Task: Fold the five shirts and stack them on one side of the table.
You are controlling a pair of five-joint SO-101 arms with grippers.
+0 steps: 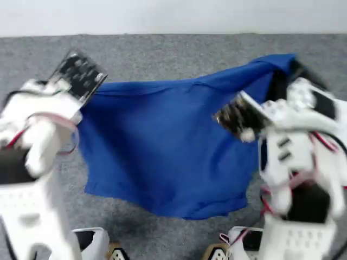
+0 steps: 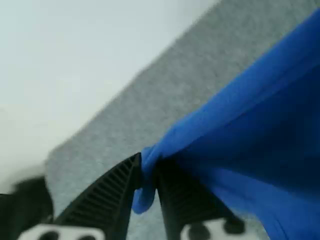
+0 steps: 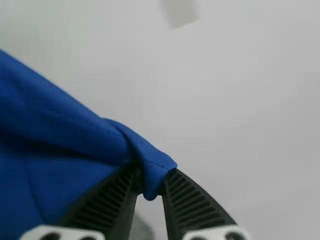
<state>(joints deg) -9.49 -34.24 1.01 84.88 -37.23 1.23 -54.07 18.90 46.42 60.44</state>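
Hanging between the two arms in the high view, a blue shirt [image 1: 168,146] is stretched out like a sheet above the grey table [image 1: 162,54]. Its upper edge runs from the left arm [image 1: 38,135] up to the right arm [image 1: 303,146], and the right-hand corner sits higher and nearer the white wall [image 1: 162,16]. The lower hem sags in a curve toward the near edge of the table, and whether it touches the surface cannot be told from here. Each arm carries a small dark circuit board at its wrist, one [image 1: 80,73] just above the shirt's left corner and the other [image 1: 238,116] in front of the cloth on the right side. Grey table shows on all sides of the shirt.

From the left wrist view, the left gripper [image 2: 148,170] has its two black ribbed jaws closed on a bunched corner of the shirt. A small fold of blue cloth pokes out between them. From that pinch the fabric spreads away in a taut band, with the grey table behind it and the pale wall beyond that.

From the right wrist view, the right gripper [image 3: 150,180] is likewise clamped on the shirt, its jaws squeezing a folded corner whose hemmed edge curls over the tips. The cloth falls away to one side of the jaws, and the plain white wall lies behind it.
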